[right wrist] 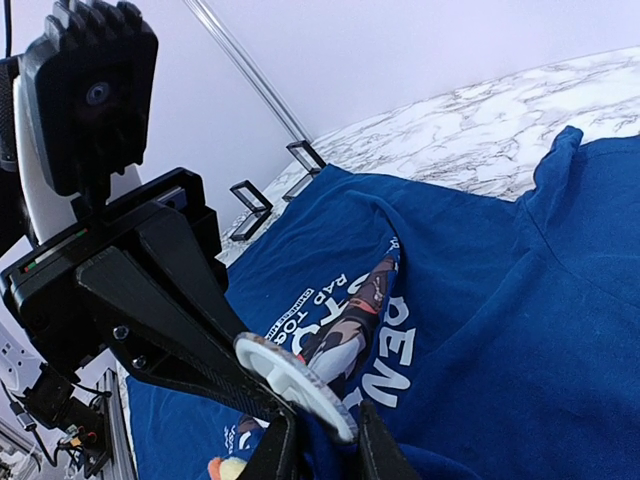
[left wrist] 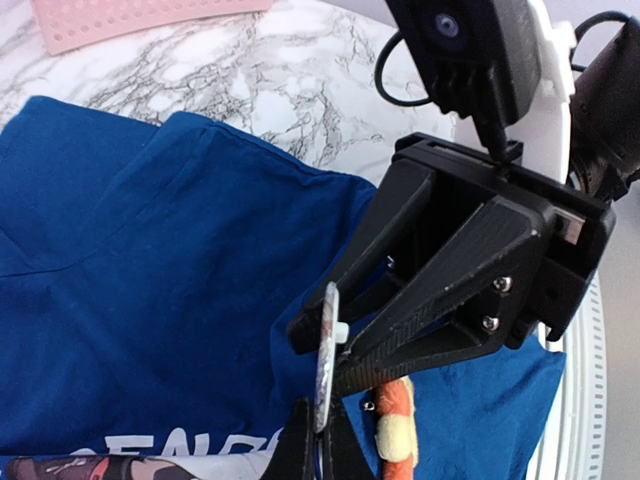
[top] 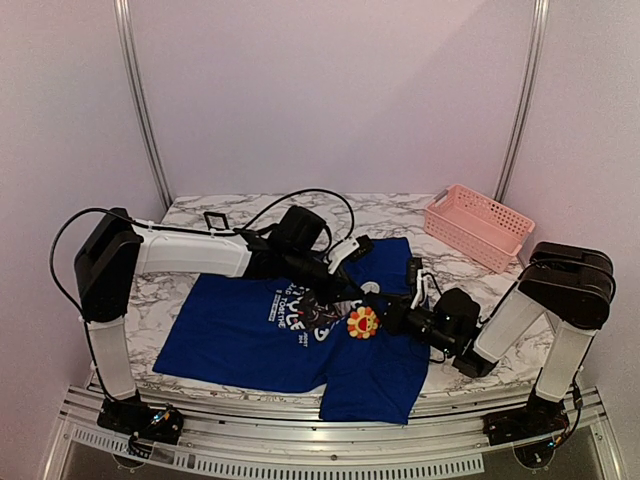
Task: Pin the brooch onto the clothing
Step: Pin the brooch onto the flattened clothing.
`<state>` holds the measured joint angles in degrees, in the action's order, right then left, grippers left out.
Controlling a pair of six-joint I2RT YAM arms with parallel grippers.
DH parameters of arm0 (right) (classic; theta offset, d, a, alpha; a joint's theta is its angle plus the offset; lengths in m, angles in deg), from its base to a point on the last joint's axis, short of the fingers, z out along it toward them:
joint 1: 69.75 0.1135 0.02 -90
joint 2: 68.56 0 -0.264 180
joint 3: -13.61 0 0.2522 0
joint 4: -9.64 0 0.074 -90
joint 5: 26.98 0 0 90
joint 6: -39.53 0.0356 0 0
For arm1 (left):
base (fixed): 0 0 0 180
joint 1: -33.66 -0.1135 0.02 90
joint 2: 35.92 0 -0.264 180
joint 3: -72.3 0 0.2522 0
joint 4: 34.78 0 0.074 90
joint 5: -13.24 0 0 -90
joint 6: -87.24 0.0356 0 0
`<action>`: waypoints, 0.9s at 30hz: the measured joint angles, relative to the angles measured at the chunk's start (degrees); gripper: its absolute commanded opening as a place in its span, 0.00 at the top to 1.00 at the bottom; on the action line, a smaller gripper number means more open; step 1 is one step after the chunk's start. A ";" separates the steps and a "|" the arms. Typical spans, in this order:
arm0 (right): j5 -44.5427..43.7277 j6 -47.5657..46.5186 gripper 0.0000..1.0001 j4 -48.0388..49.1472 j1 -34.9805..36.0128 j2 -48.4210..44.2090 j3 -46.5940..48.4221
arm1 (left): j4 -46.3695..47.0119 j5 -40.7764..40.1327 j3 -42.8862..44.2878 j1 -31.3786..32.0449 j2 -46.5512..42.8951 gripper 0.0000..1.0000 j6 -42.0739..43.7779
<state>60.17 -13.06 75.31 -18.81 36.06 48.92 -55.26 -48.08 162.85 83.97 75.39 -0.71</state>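
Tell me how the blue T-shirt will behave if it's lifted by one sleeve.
The T-shirt is probably floppy: it lies flat with soft folds, so a lifted sleeve should drape. Likely light for its spread, being thin cloth. Pushed, it may bunch rather than slide on the marble table.

I see the T-shirt (top: 240,335) spread face-up on the marble tabletop (top: 200,215). It is royal blue and short-sleeved, and it fills the middle and lower part of the top view. Its dark print with white lettering sits near the frame's centre. The brooch (top: 362,322), a small round flower of yellow, orange and red petals, faces up just right of that print. Whether it touches the cloth I can't tell.
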 measured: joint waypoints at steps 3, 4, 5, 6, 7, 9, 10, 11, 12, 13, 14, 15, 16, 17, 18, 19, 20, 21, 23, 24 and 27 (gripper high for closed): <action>-0.39 -0.76 0.81 -1.88 -0.13 0.00 1.60 | 0.00 -0.76 0.00 -0.02 -0.11 1.00 0.00; -0.50 -0.87 0.81 -2.21 -0.22 0.00 1.97 | 0.07 -0.90 0.00 -0.13 -0.17 1.00 -0.02; -0.52 -1.03 0.81 -2.49 -0.28 0.02 2.32 | 0.11 -1.03 0.00 -0.22 -0.20 1.00 -0.04; -0.61 -1.09 0.81 -2.64 -0.31 0.04 2.47 | 0.15 -1.14 0.00 -0.26 -0.26 1.00 -0.09; -0.66 -1.09 0.81 -2.64 -0.31 0.09 2.49 | 0.17 -1.20 0.00 -0.26 -0.28 1.00 -0.13; -0.68 -1.07 0.81 -2.64 -0.31 0.24 2.49 | 0.07 -1.25 0.00 -0.26 -0.28 1.00 -0.15; -0.68 -1.07 0.81 -2.64 -0.31 0.31 2.51 | 0.02 -1.27 0.00 -0.26 -0.28 1.00 -0.15; -0.68 -1.09 0.80 -2.60 -0.31 0.33 2.51 | 0.02 -1.29 0.00 -0.26 -0.28 1.00 -0.15; -0.72 -1.09 0.80 -2.60 -0.31 0.33 2.54 | 0.00 -1.31 0.00 -0.26 -0.28 1.00 -0.15; -0.92 -1.09 0.81 -2.62 -0.31 0.33 2.56 | 0.00 -1.33 0.00 -0.26 -0.28 1.00 -0.13; -1.05 -1.07 0.82 -2.62 -0.31 0.33 2.58 | 0.02 -1.36 0.00 -0.26 -0.28 1.00 -0.11; -1.25 -1.03 0.83 -2.62 -0.31 0.33 2.58 | 0.07 -1.42 0.00 -0.26 -0.28 1.00 -0.04; -1.44 -0.90 0.85 -2.60 -0.31 0.33 2.58 | 0.09 -1.53 0.00 -0.26 -0.28 1.00 0.15; -1.55 -0.52 0.86 -2.60 -0.31 0.33 2.58 | 0.09 -1.62 0.00 -0.26 -0.28 1.00 0.46; -1.60 -0.02 0.87 -2.58 -0.31 0.33 2.58 | 0.11 -1.77 0.00 -0.26 -0.28 1.00 1.18; -1.64 0.31 0.87 -2.56 -0.31 0.31 2.58 | 0.11 -1.88 -0.02 -0.24 -0.28 1.00 1.75; -1.68 0.79 0.87 -2.56 -0.31 0.26 2.58 | 0.13 -2.08 -0.04 -0.24 -0.28 1.00 2.49; -1.73 1.29 0.87 -2.58 -0.31 0.22 2.58 | 0.22 -2.19 -0.04 -0.24 -0.28 1.00 3.10; -1.84 1.95 0.87 -2.64 -0.31 0.07 2.62 | 0.42 -2.38 -0.04 -0.24 -0.28 1.00 4.55; -1.90 2.25 0.87 -2.71 -0.31 0.00 2.67 | 0.48 -2.43 -0.04 -0.22 -0.31 1.00 5.40; -1.95 2.69 0.88 -3.37 -0.31 -0.22 3.02 | 0.52 -2.69 -0.07 -0.22 -0.46 1.00 7.96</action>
<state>58.22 -10.38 71.95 -19.12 35.84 51.93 -54.73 -50.76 162.79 83.75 74.93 7.24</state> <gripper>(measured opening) 0.142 0.025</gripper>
